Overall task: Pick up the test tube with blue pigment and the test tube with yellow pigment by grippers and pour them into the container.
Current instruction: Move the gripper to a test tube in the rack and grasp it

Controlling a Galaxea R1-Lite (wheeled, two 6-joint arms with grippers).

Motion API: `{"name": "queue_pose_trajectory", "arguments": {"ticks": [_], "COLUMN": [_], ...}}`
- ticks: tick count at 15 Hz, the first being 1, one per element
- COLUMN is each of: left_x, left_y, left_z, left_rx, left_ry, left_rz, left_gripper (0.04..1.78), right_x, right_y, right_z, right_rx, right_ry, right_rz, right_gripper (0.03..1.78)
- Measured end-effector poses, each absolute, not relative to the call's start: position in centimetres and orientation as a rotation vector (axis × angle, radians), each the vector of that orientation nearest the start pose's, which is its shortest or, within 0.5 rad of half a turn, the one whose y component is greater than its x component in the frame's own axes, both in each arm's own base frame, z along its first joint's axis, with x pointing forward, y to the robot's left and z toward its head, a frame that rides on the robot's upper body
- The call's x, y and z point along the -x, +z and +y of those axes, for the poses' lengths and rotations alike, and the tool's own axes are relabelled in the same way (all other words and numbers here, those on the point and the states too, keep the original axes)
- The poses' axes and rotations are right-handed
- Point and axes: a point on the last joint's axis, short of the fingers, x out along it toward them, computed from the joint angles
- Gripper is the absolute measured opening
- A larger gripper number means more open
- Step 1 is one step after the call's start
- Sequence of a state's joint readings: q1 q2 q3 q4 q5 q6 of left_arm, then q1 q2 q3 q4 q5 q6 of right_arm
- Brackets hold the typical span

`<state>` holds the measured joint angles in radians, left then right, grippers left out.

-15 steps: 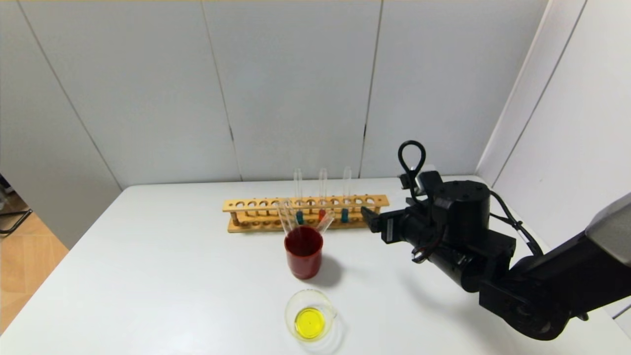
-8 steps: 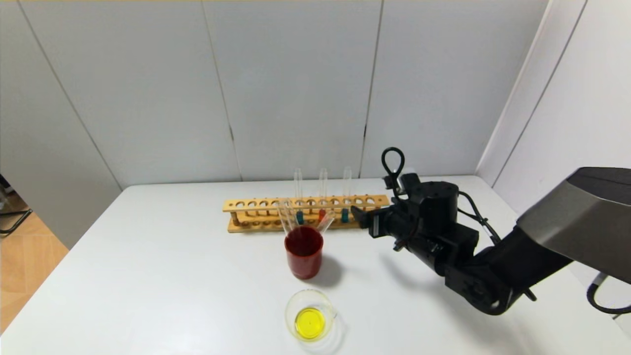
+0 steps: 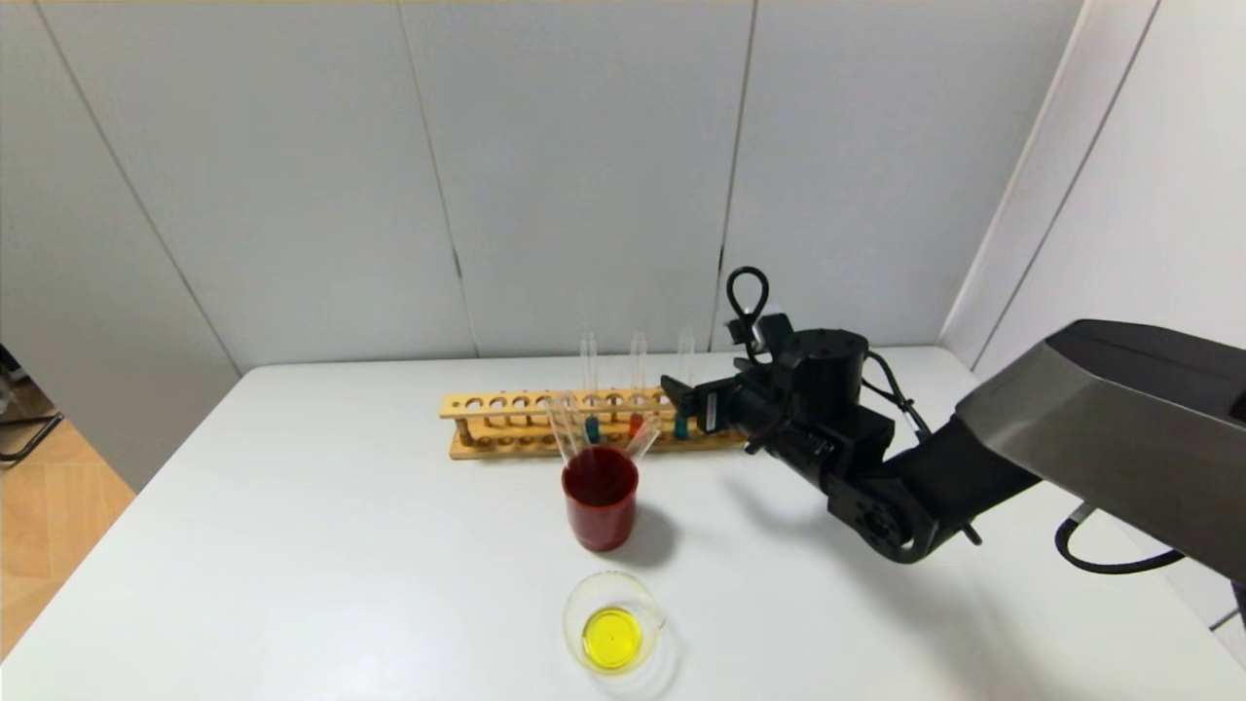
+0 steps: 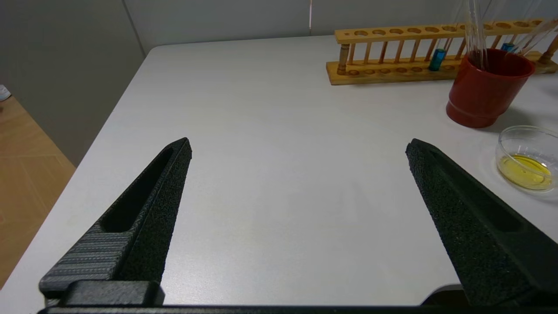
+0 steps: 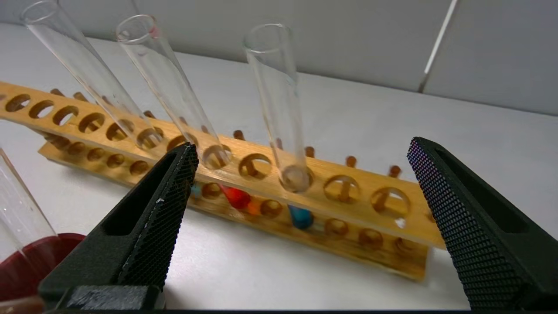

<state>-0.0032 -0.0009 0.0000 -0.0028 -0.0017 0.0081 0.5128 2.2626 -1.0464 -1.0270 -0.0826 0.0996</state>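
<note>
- Head view: a white table [image 3: 292,545] stands against pale grey wall panels [image 3: 584,175], with a strip of wooden floor [image 3: 49,506] off to the left. A wooden rack [image 3: 516,421] near the far edge holds three upright tubes. The right gripper [image 3: 681,401] reaches in level with the rack's right part, just beside the test tube with blue pigment [image 3: 683,389], its fingers apart and holding nothing. In front of the rack sits a red cup [image 3: 600,498] with empty tubes leaning in it, and nearer still the container [image 3: 615,623], holding yellow liquid.
- Left wrist view: the left gripper [image 4: 298,150] hovers over bare white tabletop, spread wide and empty, well apart from the rack, cup and container.
- Right wrist view: the blue-tipped tube [image 5: 279,104] stands in the rack between the wide-spread fingers [image 5: 161,205], untouched; a tube with orange-red liquid [image 5: 174,91] stands next to it.
</note>
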Motion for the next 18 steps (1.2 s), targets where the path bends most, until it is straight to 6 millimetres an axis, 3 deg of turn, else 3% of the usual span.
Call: {"name": "queue_pose_trajectory", "arguments": {"ticks": [12, 15, 18], "left_x": [2.3, 2.3, 2.3], "left_y": [7.6, 7.6, 7.6], "left_z": [0.0, 0.0, 0.0], "left_rx": [-0.008, -0.008, -0.008], "left_ry": [-0.005, -0.004, -0.005], "left_rz": [-0.004, -0.004, -0.004], "left_gripper": [1.74, 1.74, 1.74], "right_x": [-38.6, -39.1, -39.8], "right_y": [5.3, 5.0, 5.1], "right_z": [21.4, 21.8, 22.5], "right_rx": [-0.021, -0.010, -0.013], "right_ry": [0.435, 0.438, 0.450], "right_rz": [0.247, 0.264, 0.256], "right_gripper": [1.70, 1.43, 0.93]}}
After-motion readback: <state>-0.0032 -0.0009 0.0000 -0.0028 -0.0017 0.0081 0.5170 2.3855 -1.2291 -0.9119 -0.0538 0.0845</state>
